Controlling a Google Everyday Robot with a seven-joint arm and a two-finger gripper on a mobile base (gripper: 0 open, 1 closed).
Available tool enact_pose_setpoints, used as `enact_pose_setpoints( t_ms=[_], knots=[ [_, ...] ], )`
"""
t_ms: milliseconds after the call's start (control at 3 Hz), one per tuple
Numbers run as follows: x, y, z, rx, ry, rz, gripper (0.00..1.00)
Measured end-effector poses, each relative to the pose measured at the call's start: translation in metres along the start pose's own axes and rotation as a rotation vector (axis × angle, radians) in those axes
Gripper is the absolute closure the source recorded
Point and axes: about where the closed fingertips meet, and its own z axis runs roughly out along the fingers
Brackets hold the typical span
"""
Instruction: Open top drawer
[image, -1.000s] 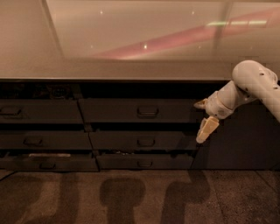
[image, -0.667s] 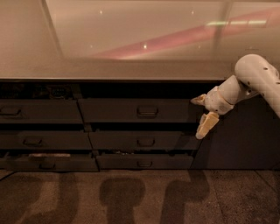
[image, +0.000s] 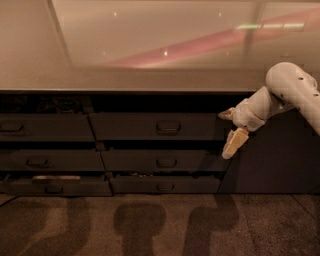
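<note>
Wide dark grey top drawer: centre column, uppermost row, under pale glossy countertop. Small rounded loop handle at mid-front. Cream-tipped gripper on white arm hangs just off drawer's right end, well apart from handle. Grip state: open. Risks: sideways approach may snag front's edge. Drifting low may hook the drawer below. Shallow loop, so likely slip-off on pull.

Arm running off right edge, rest not showing. Gripper hanging just beside right end of top drawer. Left drawers getting cut by left edge. Stuff in dark gap above them looking too dim to name.
</note>
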Motion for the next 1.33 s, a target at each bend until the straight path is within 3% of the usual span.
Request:
enact_pose_setpoints(
  t_ms=[667,1333],
  knots=[
    [-0.029,-0.021,-0.016,0.085,0.13,0.038,0.0],
    [-0.026,-0.026,-0.013,0.086,0.14,0.056,0.0]
  ],
)
